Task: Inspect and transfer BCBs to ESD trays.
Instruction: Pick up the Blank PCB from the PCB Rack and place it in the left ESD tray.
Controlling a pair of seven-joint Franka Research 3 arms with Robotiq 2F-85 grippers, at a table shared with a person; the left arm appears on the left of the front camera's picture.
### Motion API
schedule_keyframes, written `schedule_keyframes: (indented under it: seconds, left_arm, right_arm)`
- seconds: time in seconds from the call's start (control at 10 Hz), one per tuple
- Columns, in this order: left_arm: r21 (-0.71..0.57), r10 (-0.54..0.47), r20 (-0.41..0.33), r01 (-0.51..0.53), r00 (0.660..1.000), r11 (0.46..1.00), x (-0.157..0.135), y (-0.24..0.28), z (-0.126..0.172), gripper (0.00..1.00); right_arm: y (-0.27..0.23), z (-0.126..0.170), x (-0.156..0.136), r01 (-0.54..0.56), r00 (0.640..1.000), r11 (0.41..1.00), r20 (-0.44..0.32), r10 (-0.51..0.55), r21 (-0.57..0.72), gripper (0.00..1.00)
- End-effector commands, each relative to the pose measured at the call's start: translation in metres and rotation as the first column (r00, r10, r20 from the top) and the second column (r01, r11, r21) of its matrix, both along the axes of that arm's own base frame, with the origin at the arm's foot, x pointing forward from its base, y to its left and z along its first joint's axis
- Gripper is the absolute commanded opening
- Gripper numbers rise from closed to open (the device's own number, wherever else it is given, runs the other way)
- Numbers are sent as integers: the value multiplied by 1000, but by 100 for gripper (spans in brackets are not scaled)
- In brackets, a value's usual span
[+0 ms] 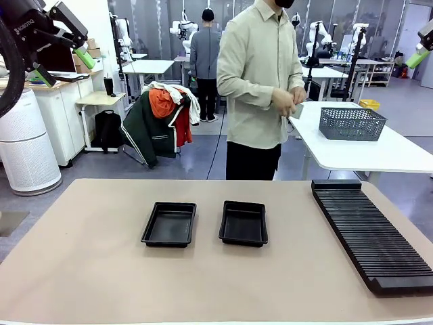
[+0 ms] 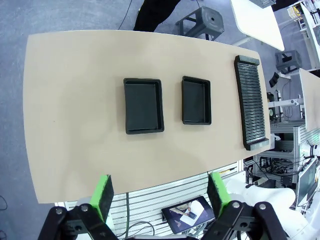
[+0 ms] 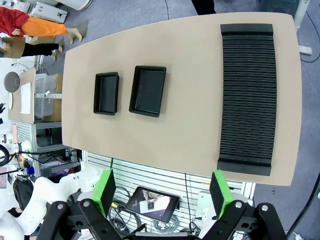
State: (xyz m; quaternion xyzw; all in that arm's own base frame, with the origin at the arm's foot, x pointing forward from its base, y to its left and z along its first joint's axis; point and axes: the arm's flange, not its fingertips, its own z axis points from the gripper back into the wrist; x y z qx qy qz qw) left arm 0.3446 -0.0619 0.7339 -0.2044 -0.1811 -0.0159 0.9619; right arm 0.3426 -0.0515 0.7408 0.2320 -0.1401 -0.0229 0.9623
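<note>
Hovering above the table point(image 1: 88, 271), left gripper point(image 2: 160, 194) and right gripper point(image 3: 165, 192) gaped wide, empty; two black ESD trays point(image 1: 169, 227) lay side by side, ribbed rack point(image 1: 372, 233) well apart.

Tan flat tabletop point(image 1: 88, 271): one shallow black rectangular plastic tray point(image 1: 169, 224) left of centre, second identical tray point(image 1: 243, 223) beside it on the right, not touching. Long black ribbed plastic rack point(image 1: 369, 233) along the right side, well apart. Person point(image 1: 257, 81) behind the far edge. Grey wire mesh basket point(image 1: 352, 124) on white side table point(image 1: 399, 152) behind, to the right.
</note>
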Motion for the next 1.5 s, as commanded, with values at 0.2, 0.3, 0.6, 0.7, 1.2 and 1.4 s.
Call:
schedule_keyframes:
  seconds: [0.2, 0.3, 0.6, 0.7, 1.2, 1.4]
  left_arm:
    - [13, -3, -10, 3, 1000, 1000, 1, 2, 2, 100]
    - [13, -3, -10, 3, 1000, 1000, 1, 2, 2, 100]
    - [13, -3, -10, 3, 1000, 1000, 1, 2, 2, 100]
    - [13, -3, -10, 3, 1000, 1000, 1, 2, 2, 100]
    - [13, -3, -10, 3, 1000, 1000, 1, 2, 2, 100]
    - [13, -3, -10, 3, 1000, 1000, 1, 2, 2, 100]
  right_arm:
    - [0, 0, 0, 0, 1000, 1000, 1, 0, 1, 100]
    - [0, 0, 0, 0, 1000, 1000, 1, 0, 1, 100]
    - [0, 0, 0, 0, 1000, 1000, 1, 0, 1, 100]
    - [0, 0, 0, 0, 1000, 1000, 1, 0, 1, 100]
    - [0, 0, 0, 0, 1000, 1000, 1, 0, 1, 100]
    - [0, 0, 0, 0, 1000, 1000, 1, 0, 1, 100]
